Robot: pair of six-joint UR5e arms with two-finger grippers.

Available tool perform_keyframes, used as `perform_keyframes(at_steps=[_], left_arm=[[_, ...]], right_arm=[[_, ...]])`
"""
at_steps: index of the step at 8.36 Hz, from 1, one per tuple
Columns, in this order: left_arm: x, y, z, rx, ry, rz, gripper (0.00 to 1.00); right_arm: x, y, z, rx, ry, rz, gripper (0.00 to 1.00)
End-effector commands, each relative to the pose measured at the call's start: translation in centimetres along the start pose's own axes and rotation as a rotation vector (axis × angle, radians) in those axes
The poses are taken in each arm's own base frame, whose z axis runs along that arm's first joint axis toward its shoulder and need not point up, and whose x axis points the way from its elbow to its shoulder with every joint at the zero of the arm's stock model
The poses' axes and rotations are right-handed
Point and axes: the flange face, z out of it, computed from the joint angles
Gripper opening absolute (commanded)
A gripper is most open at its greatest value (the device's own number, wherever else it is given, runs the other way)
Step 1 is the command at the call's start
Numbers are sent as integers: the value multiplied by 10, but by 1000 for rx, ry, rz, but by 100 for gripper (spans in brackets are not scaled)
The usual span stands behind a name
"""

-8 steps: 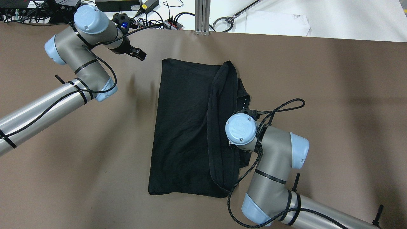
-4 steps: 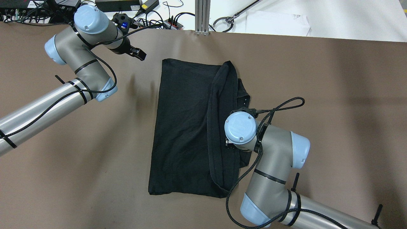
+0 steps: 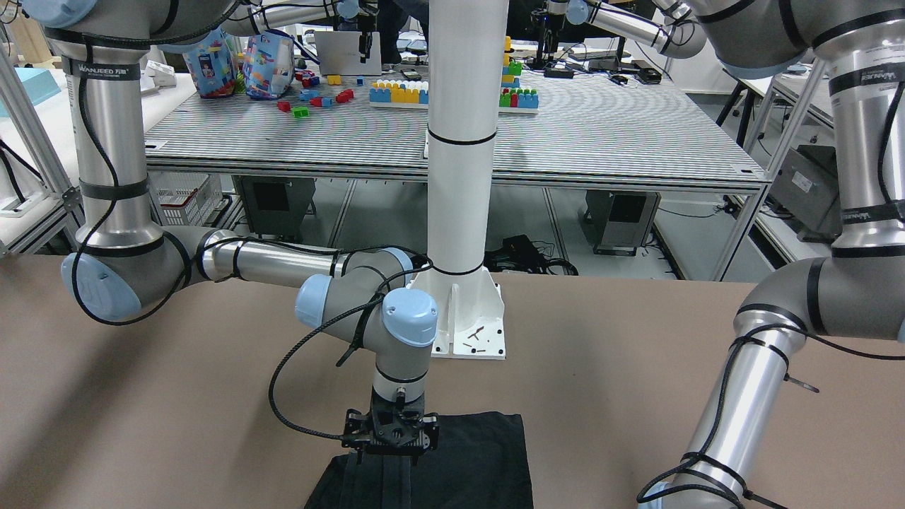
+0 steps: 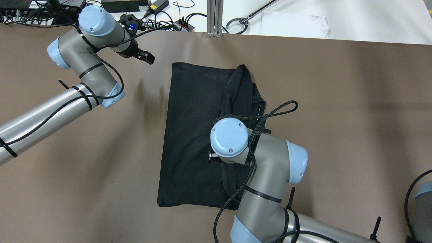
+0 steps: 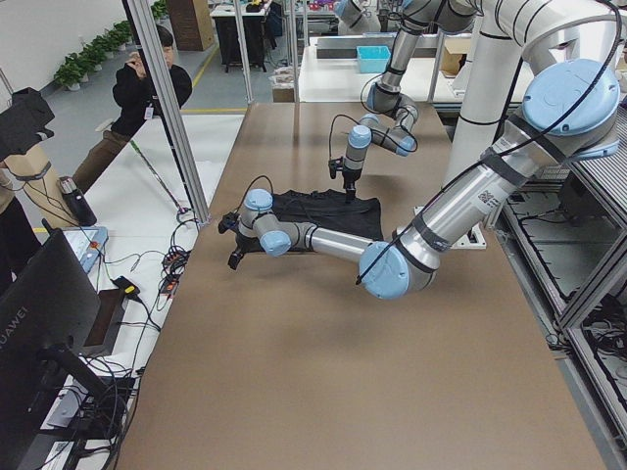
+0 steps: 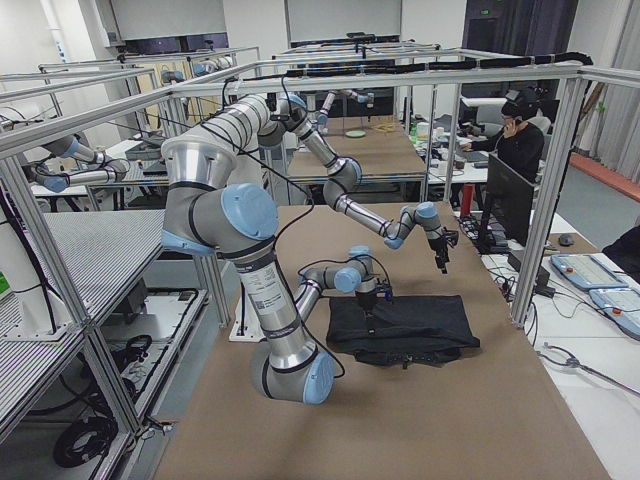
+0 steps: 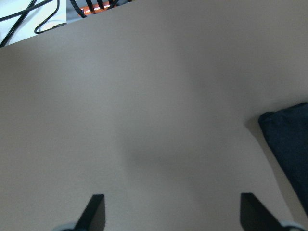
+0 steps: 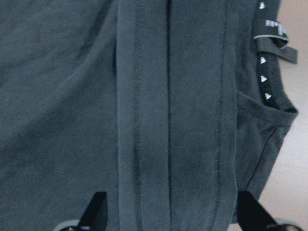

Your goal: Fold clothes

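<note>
Black garment (image 4: 192, 135) is lying with one long edge doubled inward, further folds likely remaining; right gripper (image 8: 171, 216) is hovering above it, left gripper (image 7: 173, 214) aside, both spread, empty.

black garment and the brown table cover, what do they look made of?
Garment: soft matte cloth, probably a cotton-type knit. It creases, folds limply and shows stitched hems.
Table cover: smooth brown matte sheet with no visible weave. It could be paper or vinyl, cannot tell which.

Black garment (image 4: 194, 135), folded lengthwise, hemmed edges stacked, flat on table
</note>
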Motion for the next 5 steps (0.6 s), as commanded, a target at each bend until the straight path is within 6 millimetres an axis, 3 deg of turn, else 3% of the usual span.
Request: perform_keyframes(at_steps=[1,3,4,5], left_arm=[[0,0,0,1,-1,0,100],[0,0,0,0,-2,0,100],[0,0,1,-1,-3,-1,100],[-1,0,0,0,-2,0,100]], right_arm=[[-35,50,7,-38,-26,-256,94],[-43,74,20,-45,-10,-396,86],[-41,74,23,-48,-6,-440,81],[-30,77,33,-54,11,-467,69]])
